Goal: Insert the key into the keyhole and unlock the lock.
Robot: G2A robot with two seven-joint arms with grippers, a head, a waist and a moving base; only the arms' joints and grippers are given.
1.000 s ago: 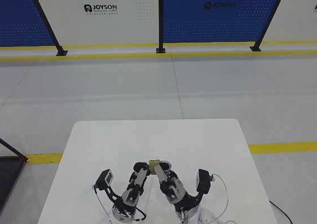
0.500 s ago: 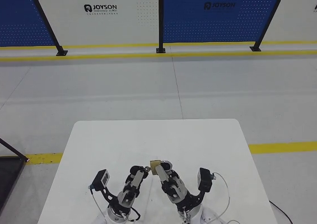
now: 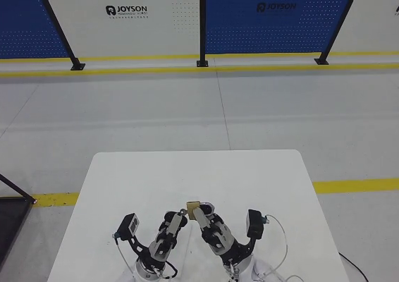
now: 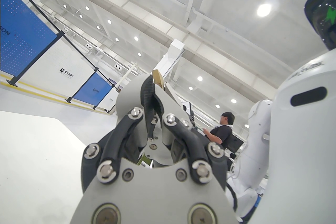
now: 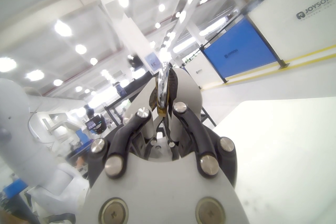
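Above the white desk (image 3: 185, 176), my right jaws clamp the padlock (image 3: 194, 206), shackle (image 5: 162, 80) pointing sideways across them, and my left jaws pinch the key (image 4: 157, 78) just beside it.

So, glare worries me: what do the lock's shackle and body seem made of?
The shackle looks like polished chromed steel: silver, with mirror-bright highlights. The lock body looks like brass, going by its yellow metallic sheen, though little of it shows.

Round white ceiling lamps (image 4: 263, 9) light everything brightly, glaring off the white rectangular tabletop (image 5: 288, 143) and the chrome-shackled brass padlock (image 5: 162, 88); wrist-view edges bow.
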